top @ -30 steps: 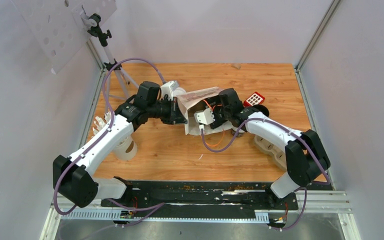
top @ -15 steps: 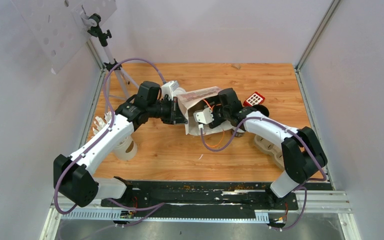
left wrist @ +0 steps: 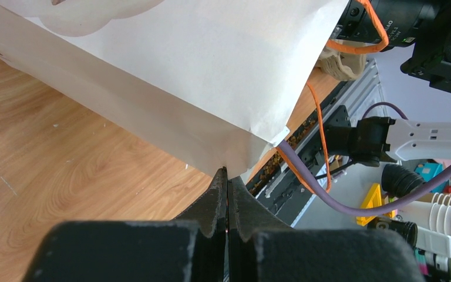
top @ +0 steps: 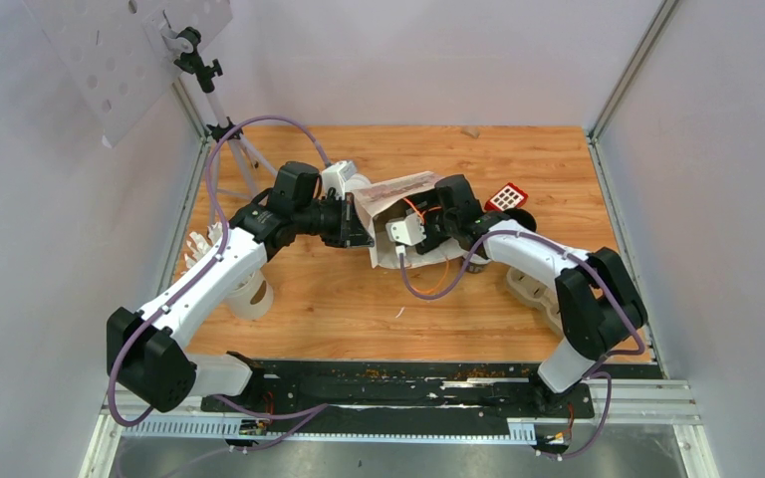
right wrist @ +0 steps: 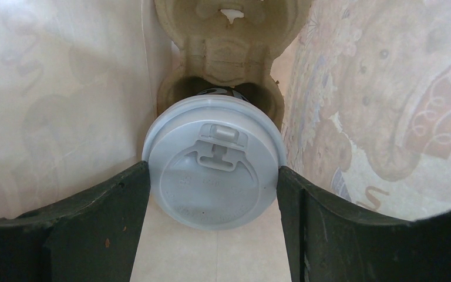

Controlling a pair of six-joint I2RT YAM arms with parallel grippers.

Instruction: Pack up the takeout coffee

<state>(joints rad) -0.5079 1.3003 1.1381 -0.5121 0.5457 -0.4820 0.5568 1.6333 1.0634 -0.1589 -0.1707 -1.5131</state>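
Note:
A white paper bag [top: 398, 189] with brown print lies on its side mid-table, its mouth towards the right arm. My left gripper [left wrist: 228, 174] is shut on the bag's edge [left wrist: 235, 147], its jaws pressed flat together on the paper. My right gripper [right wrist: 214, 176] reaches inside the bag, and in the top view the bag hides its fingers. One takeout coffee cup, with a white sip lid [right wrist: 214, 169], sits between the right fingers [right wrist: 111, 202], both of which touch the lid's rim. The cup rests in a socket of a pulp carrier [right wrist: 226, 53] deep in the bag.
A pale lidless cup [top: 251, 294] lies by the left arm. A red keypad-like item [top: 507, 197] and a pulp tray [top: 538, 289] sit on the right. A tripod [top: 224, 129] stands at the back left. Enclosure walls close in the wooden table [top: 339, 309].
The right arm's elbow and upper link have swung a little to the left. The left arm and the bag have stayed where they were.

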